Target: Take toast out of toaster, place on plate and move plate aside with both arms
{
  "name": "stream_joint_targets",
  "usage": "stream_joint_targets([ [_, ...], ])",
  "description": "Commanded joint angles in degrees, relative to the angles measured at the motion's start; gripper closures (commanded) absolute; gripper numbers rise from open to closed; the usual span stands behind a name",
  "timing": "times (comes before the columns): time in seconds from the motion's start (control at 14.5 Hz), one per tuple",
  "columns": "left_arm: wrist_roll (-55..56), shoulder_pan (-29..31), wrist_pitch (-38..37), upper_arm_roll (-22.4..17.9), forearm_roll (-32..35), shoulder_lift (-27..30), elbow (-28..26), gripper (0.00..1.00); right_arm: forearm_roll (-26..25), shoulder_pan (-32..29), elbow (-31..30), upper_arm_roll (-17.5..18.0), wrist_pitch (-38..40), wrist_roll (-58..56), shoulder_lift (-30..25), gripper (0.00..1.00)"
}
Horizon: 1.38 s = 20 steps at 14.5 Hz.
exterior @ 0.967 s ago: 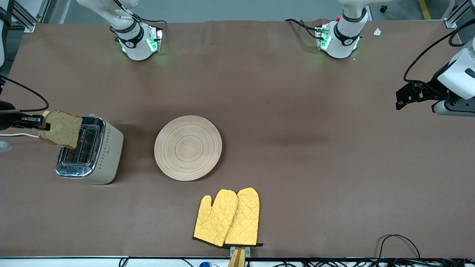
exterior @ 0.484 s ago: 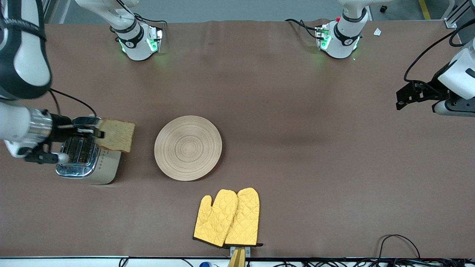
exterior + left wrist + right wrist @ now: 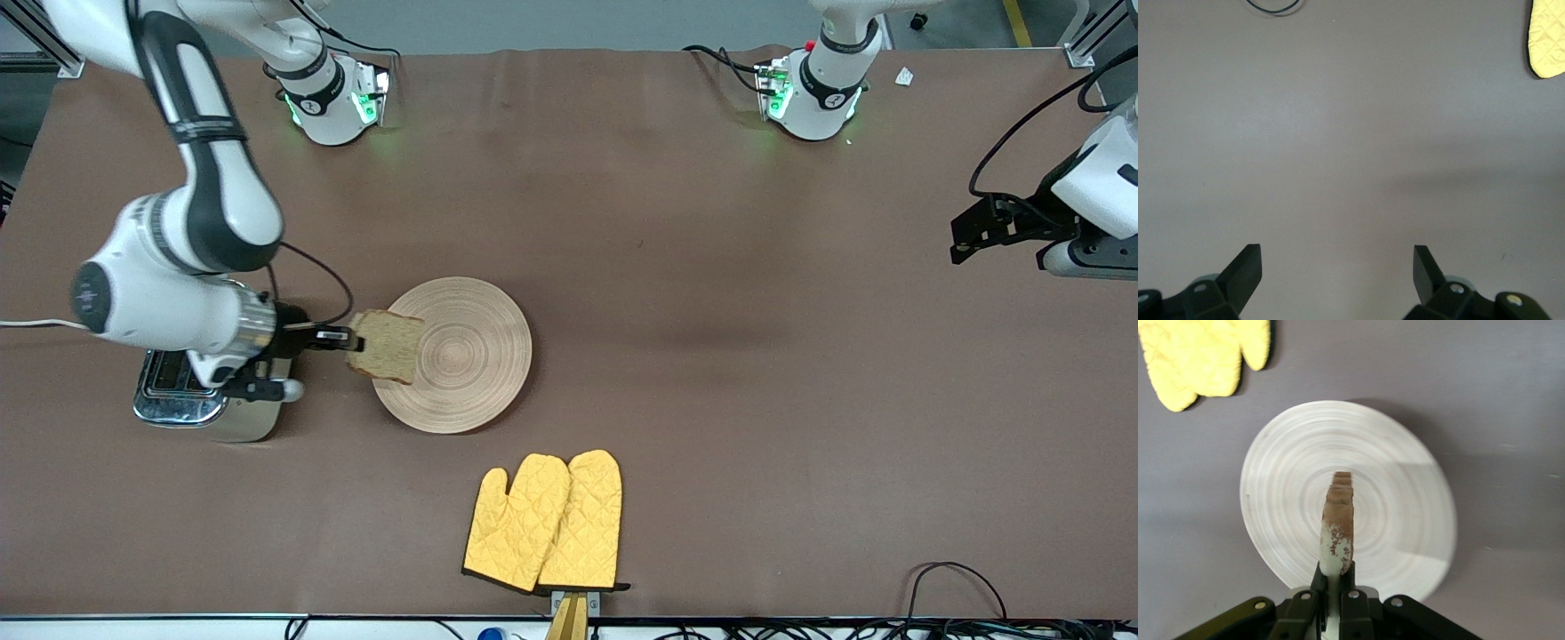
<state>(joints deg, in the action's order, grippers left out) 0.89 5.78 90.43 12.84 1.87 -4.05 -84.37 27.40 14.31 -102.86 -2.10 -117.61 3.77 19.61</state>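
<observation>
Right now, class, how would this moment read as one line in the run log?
right tool: shut on toast, over plate edge | left tool: open, waiting over bare table | toast not yet on plate

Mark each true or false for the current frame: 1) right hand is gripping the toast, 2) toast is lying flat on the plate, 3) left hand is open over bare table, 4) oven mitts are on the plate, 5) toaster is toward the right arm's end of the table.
1) True. The right hand is shut on the toast.
2) False. The toast is held up on edge over the plate, at its rim toward the toaster; not yet set down.
3) True. The left hand is open, with only bare table below it; this arm waits.
4) False. The oven mitts lie on the table, nearer the front camera than the plate, apart from it.
5) True. The toaster sits beside the plate toward that end.
</observation>
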Motion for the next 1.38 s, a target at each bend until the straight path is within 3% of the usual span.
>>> stream_joint_targets([
  [0.0,0.8,-0.2,-0.6,0.3,1.1,-0.1,0.5,0.0,1.9,4.4,-3.1,-0.5,-5.8,0.0,-0.6,1.0],
  [0.28,0.8,-0.3,-0.7,0.3,1.1,-0.1,0.4,0.0,4.2,8.4,-3.7,-0.5,-10.0,0.0,1.4,1.0],
  [0.62,0.7,-0.3,-0.6,0.3,1.1,-0.1,0.5,0.0,4.3,8.4,-6.0,-0.5,-14.9,-3.7,3.5,1.0],
  [1.31,0.4,-1.5,-5.4,3.5,-1.7,-0.7,-0.8,0.0,3.6,1.3,-11.0,-1.2,-15.5,-17.0,3.4,1.0],
])
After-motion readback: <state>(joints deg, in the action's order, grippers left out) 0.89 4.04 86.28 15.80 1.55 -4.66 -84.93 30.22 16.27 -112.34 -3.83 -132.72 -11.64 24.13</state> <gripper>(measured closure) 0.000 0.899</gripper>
